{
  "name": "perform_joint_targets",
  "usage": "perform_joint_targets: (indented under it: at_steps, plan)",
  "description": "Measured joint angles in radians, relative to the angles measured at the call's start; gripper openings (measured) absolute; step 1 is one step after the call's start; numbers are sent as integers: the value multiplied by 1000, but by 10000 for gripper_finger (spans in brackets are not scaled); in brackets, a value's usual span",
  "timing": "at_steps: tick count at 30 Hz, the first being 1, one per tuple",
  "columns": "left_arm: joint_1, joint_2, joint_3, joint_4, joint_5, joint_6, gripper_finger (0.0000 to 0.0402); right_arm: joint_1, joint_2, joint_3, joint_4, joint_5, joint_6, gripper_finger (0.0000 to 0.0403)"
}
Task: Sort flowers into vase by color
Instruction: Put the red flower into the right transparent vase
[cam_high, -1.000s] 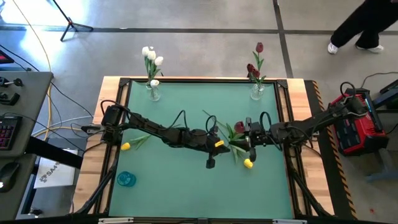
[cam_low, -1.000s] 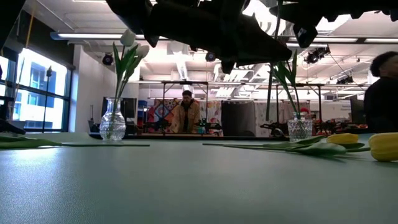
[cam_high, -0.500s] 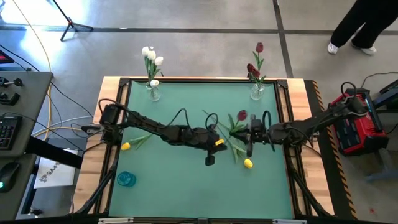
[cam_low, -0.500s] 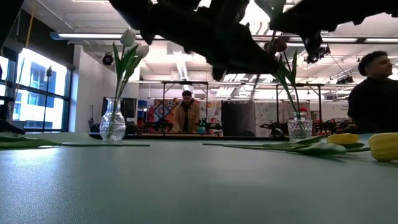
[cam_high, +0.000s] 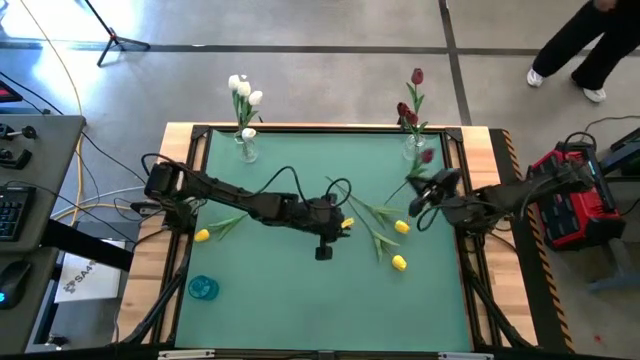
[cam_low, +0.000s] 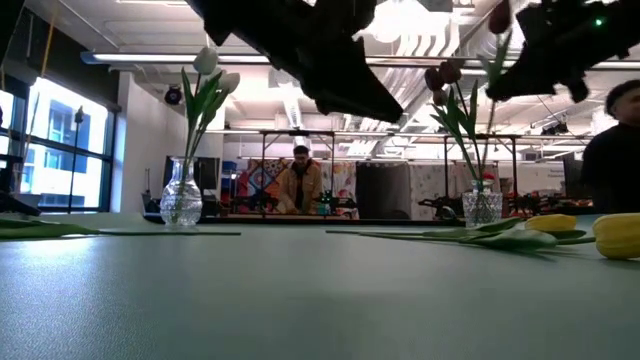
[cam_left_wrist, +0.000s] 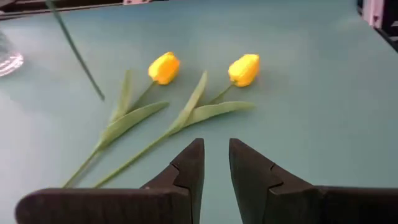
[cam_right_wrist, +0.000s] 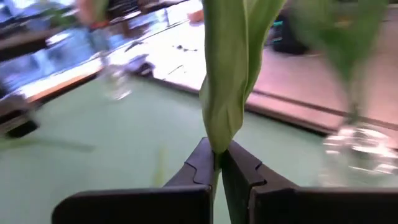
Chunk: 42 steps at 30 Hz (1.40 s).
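Note:
A dark red tulip (cam_high: 427, 157) stands lifted over the table's right part, with my right gripper (cam_high: 418, 196) shut on it, close to the glass vase of dark red tulips (cam_high: 413, 148) at the far right. A vase of white tulips (cam_high: 246, 148) stands at the far left. Two yellow tulips (cam_left_wrist: 164, 67) (cam_left_wrist: 244, 68) lie flat on the mat ahead of my left gripper (cam_left_wrist: 215, 146), which hovers mid-table, slightly open, with nothing between its fingers. Another yellow tulip (cam_high: 202, 235) lies at the left edge. My right gripper pinches the dark red tulip's stem and a folded leaf (cam_right_wrist: 219, 134) between its two fingertips, coming roughly level from the table's right side. The tulip rises above the fingers, its head (cam_low: 498, 18) up, clear of the table.
A small blue round object (cam_high: 203, 288) sits at the near left. The mat (cam_high: 300, 300) has open room along its near side. People show beyond the table in the low view and at the high view's top right.
My right gripper has taken the dark red tulip from my left gripper, drawn back toward the table's right edge and the red-tulip vase, and turned so that the tulip stands up. A yellow tulip that lay under it now shows. My left gripper has drawn back slightly and tipped down.

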<state>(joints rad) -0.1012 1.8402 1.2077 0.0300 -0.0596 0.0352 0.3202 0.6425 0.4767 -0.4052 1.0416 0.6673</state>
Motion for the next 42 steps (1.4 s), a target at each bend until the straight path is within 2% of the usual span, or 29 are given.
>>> perform_joint_targets:
  at_steps: [4, 6, 8, 10, 15, 22, 26, 33, 38, 42]
  plan:
    - [56, -9, -37, 18, 33, 6, 62, -3, -95, 0, -141, 154, 84, 1]
    - [84, -10, -86, 134, 94, -23, 62, -16, -135, 0, -175, 227, 97, 1]
    - [101, -11, -144, 245, 167, -54, 62, -40, -170, 0, -175, 257, 78, 1]
    - [110, -11, -198, 343, 194, -81, 62, -68, -200, 0, -174, 277, 48, 1]
    - [120, -11, -311, 473, 191, -141, 62, -144, -252, 1, -154, 363, -51, 0]
    - [85, -10, -392, 548, 159, -179, 62, -225, -272, 68, -122, 489, -176, 0]
    - [78, -10, -412, 596, 143, -132, 62, -280, -268, 78, -55, 490, -287, 0]
    - [107, -10, -505, 860, 297, -94, 62, -406, -234, 78, 81, 354, -354, 0]
    - [129, -10, -553, 901, 295, -144, 62, -491, -148, 78, 260, 331, -464, 0]
    - [127, -10, -584, 904, 266, -145, 62, -584, -67, 78, 328, 214, -463, 0]
